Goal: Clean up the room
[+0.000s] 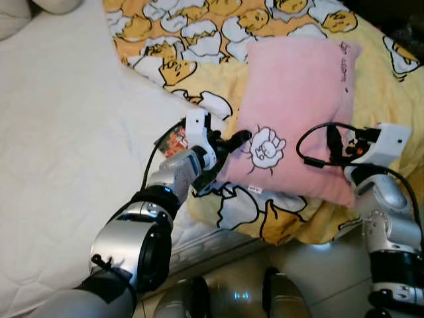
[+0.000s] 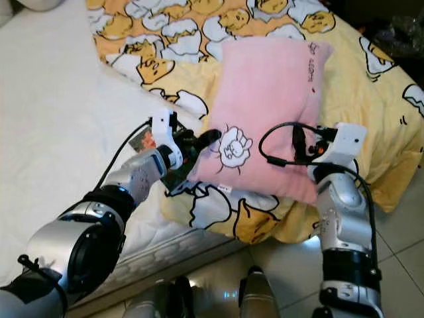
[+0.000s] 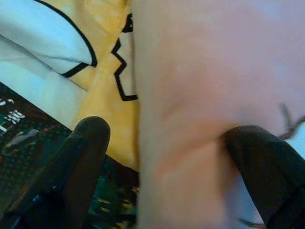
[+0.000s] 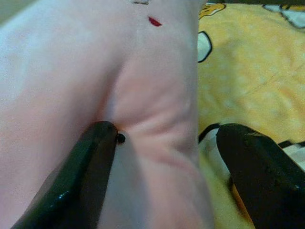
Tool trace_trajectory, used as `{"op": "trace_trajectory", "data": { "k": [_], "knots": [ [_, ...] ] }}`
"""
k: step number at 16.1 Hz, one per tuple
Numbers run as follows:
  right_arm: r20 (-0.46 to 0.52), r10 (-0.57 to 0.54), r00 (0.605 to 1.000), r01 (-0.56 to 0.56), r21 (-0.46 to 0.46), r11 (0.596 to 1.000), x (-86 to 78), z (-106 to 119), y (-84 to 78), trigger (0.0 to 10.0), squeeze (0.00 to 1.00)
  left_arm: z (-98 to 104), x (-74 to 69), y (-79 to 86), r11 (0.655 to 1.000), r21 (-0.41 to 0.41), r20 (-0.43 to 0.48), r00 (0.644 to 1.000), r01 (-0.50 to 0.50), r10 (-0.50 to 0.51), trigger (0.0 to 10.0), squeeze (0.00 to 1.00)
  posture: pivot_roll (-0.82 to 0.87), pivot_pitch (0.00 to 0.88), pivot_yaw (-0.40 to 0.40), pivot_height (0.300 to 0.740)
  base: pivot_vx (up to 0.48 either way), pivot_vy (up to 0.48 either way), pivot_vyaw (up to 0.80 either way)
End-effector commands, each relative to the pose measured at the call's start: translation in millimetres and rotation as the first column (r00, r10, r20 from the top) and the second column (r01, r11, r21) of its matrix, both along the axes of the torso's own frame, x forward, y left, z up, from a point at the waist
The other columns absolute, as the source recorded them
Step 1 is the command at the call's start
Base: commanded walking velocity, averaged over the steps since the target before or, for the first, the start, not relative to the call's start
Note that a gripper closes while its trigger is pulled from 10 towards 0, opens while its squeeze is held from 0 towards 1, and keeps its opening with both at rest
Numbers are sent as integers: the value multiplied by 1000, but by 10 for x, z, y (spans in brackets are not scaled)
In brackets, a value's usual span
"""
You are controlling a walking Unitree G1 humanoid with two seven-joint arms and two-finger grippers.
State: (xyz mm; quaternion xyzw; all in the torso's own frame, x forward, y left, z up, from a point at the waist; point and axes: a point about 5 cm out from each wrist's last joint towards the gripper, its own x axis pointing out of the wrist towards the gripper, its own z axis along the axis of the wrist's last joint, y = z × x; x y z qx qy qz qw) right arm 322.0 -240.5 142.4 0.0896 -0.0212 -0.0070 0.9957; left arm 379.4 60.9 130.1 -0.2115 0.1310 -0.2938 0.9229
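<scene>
White quilted mattress (image 1: 59,152) takes up the bed's left part, bare out to its near edge. Yellow blanket (image 1: 218,86) printed with white-and-yellow egg characters covers the bed's right part from the far edge to the near edge, where it bunches and droops toward the pale tiled floor (image 2: 411,225).

Pink pillow (image 1: 298,106): plush, rectangular, lying on the blanket near the bed's near right corner, long axis running away from the robot. Small white cartoon figure (image 1: 266,147) outlined in black sits near its near-left corner; thin dark stitched writing along the far right edge, unreadable. Near end slightly puckered where fingers press in.

Left gripper (image 1: 228,156) at the pillow's left edge, near corner. In the left wrist view its open fingers (image 3: 78,162) straddle the pillow's edge, only the right one pressing in — not yet clamped on the pillow. Right gripper (image 4: 162,167) at the pillow's near right edge; open fingers (image 4: 93,162) likewise straddle the edge, the left one pressing into the pink plush, the right one clear over the blanket just beside.

Small dark printed packet (image 1: 173,141) lies at the blanket's left border on the mattress, just under the left wrist.
</scene>
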Motion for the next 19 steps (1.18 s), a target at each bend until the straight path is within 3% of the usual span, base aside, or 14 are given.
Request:
{"op": "trace_trajectory", "data": {
  "k": [1,2,3,4,5,7,10,11,12,14,15,16,18,19],
  "knots": [
    [-34,39,999,-37,53,998,-9,-114,86,10000,0,-7,-1,25,1000,-30,-18,1000,-1,1,10000,1000,-174,206,159,724,0,0,0],
    [-39,67,997,-63,100,993,13,-134,154,10000,0,-19,-7,15,998,-66,-42,999,-6,4,10000,1000,-176,204,161,724,0,0,0],
    [-34,82,996,-78,128,989,23,-121,190,10000,0,-1,5,21,999,-33,-15,1000,-17,17,10000,1000,-180,201,160,724,0,0,0],
    [-25,98,995,-94,119,988,17,-88,207,10000,0,118,35,22,974,222,211,977,-34,-14,10000,1000,-180,199,160,724,0,0,0],
    [-29,97,995,-94,109,990,-5,-97,199,10000,0,224,49,7,940,332,342,939,-75,-45,10000,1000,-178,195,160,724,0,0,0],
    [-44,89,995,-84,104,991,-52,-150,172,10000,0,284,49,-23,930,356,393,917,-89,-63,10000,1000,-177,197,163,724,0,0,0],
    [-54,84,995,-79,103,992,-77,-173,161,10000,0,254,49,-21,947,312,357,933,-80,-39,10000,1000,-182,206,164,724,0,0,0],
    [-57,85,995,-79,104,991,-87,-174,163,10000,0,206,48,-11,961,263,306,952,-81,-3,10000,1000,-184,210,165,724,0,0,0],
    [-58,86,995,-80,105,991,-98,-170,161,10000,0,83,34,20,983,164,175,983,-78,48,10000,1000,-188,214,165,724,0,0,0],
    [-57,95,994,-88,113,990,-113,-145,151,10000,0,-103,-28,27,998,32,-8,998,-54,55,10000,1000,-210,228,157,724,0,0,0],
    [-62,109,992,-101,125,987,-123,-136,152,10000,0,-182,-70,2,999,-3,-65,997,-39,38,10000,773,-228,238,151,724,0,0,0],
    [-69,132,989,-121,150,981,-136,-132,162,10000,0,-222,-101,-37,1000,-21,-86,996,-22,20,10000,0,-241,245,145,724,0,0,0],
    [-80,154,985,-137,180,974,-170,-129,148,10000,0,-253,-176,-215,994,-101,-123,990,51,-64,10000,0,-253,248,136,724,0,0,0],
    [-82,156,984,-139,185,973,-174,-129,143,10000,0,-255,-184,-240,993,-103,-124,990,60,-73,10000,0,-253,248,136,724,0,0,0]
  ]
}}
